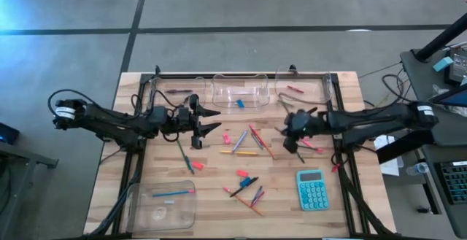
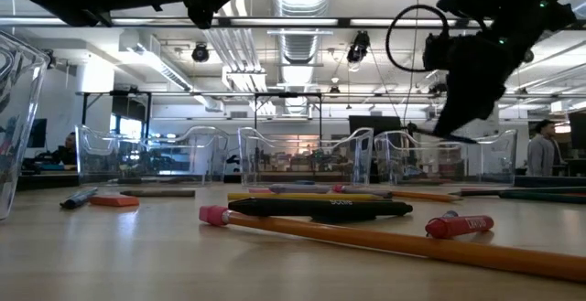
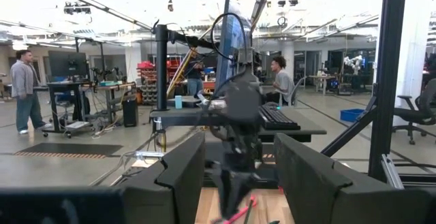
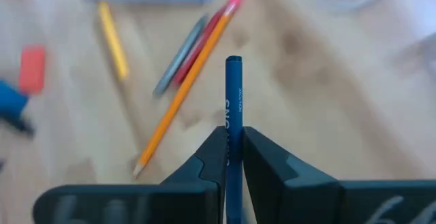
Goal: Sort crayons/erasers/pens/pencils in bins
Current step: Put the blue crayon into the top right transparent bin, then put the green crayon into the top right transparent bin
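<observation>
Blue crayon [image 4: 233, 108] nearest the lens, pinched upright between the right gripper [image 1: 290, 132] fingers, long axis running straight out past the tips. Gripper hangs above the table just below the right-hand rear bin [image 1: 321, 87], nearer it than the left gripper [image 1: 207, 121], which waits with jaws apart, empty.
</observation>
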Motion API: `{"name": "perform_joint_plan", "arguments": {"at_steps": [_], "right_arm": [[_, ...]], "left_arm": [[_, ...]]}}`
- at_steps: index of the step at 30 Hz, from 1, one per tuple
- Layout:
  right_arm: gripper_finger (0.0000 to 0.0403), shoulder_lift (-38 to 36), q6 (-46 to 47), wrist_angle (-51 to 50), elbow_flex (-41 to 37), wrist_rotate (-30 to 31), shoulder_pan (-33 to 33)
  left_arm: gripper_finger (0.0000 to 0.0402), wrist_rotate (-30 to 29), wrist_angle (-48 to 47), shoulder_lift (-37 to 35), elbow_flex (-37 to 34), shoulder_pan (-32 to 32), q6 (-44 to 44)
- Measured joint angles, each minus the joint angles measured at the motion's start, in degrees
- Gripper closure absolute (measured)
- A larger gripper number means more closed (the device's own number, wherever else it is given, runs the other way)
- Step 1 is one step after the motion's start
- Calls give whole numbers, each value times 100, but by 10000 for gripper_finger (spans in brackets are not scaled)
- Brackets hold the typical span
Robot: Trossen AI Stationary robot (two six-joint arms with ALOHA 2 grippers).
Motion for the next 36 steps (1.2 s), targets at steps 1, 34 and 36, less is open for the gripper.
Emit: {"name": "perform_joint_plan", "arguments": {"at_steps": [1,34,36], "right_arm": [[367,-109,-82,10,0,5,-153],[318,1101,-2377,-566,1017,-543,-4670],[301,1005,-2376,-613,1039,-541,-4668]], "left_arm": [[240,1,0,0,0,0,0],[240,0,-2,0,-2,0,0],[240,0,-2,0,-2,-1,0]]}}
